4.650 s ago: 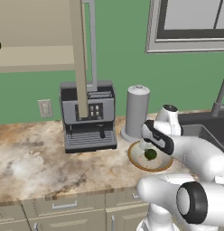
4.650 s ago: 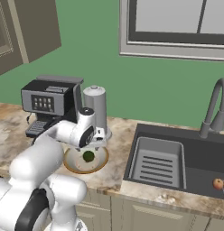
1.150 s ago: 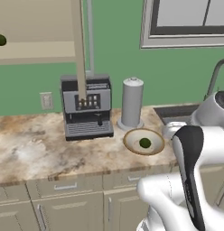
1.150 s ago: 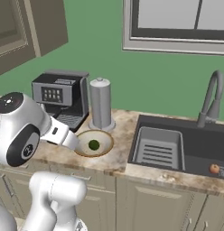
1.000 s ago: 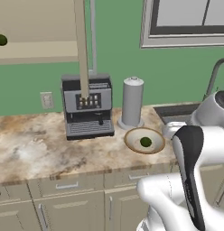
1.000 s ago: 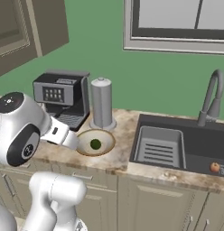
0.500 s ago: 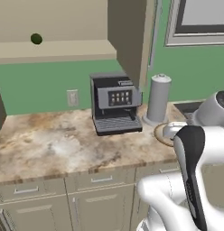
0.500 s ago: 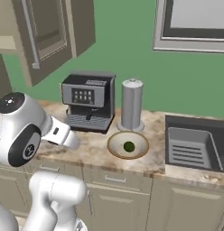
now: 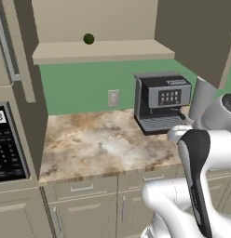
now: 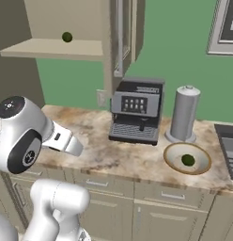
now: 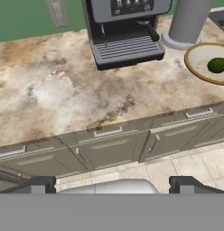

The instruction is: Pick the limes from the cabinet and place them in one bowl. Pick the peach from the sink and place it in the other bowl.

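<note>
Marbled counter (image 10: pixel 104 150) holds coffee machine (image 10: pixel 136 110) beside grey canister (image 10: pixel 183 114).

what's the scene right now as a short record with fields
lime on shelf: one lime sits on the open cabinet's shelf
lime in bowl: one lime lies in the shallow tan-rimmed bowl
counter items: coffee machine, grey canister
hand: hand empty, fingertips spread, facing counter and drawer fronts
</note>
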Robot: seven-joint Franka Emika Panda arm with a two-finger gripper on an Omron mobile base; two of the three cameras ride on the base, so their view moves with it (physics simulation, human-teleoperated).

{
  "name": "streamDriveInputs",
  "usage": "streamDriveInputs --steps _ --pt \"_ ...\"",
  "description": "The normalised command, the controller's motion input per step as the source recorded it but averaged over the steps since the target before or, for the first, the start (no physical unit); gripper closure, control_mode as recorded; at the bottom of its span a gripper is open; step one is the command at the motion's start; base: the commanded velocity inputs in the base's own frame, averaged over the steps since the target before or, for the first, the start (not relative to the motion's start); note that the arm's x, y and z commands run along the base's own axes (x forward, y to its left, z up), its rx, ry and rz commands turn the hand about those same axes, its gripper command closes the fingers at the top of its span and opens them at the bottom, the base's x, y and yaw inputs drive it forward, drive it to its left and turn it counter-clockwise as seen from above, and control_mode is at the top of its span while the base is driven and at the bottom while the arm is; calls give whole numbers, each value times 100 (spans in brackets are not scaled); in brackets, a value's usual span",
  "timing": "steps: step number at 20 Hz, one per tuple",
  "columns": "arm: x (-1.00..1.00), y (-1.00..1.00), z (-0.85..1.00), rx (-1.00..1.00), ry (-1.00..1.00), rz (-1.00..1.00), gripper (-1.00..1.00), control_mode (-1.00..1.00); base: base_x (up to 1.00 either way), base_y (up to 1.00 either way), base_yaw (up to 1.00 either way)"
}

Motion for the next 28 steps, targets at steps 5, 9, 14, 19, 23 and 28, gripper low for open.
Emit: streamDriveInputs --steps 5,9,14,19,23,28 --pt "0 0 0 0 0 0 -100 100 16 42 -1" --pt "0 0 0 0 0 0 -100 100 3 0 1" --pt "0 0 0 0 0 0 -100 100 48 19 -1" --pt "0 0 0 0 0 0 -100 100 55 37 -1" --pt "0 0 0 0 0 0 -100 100 60 35 5" --pt "0 0 0 0 0 0 -100 100 62 27 14"
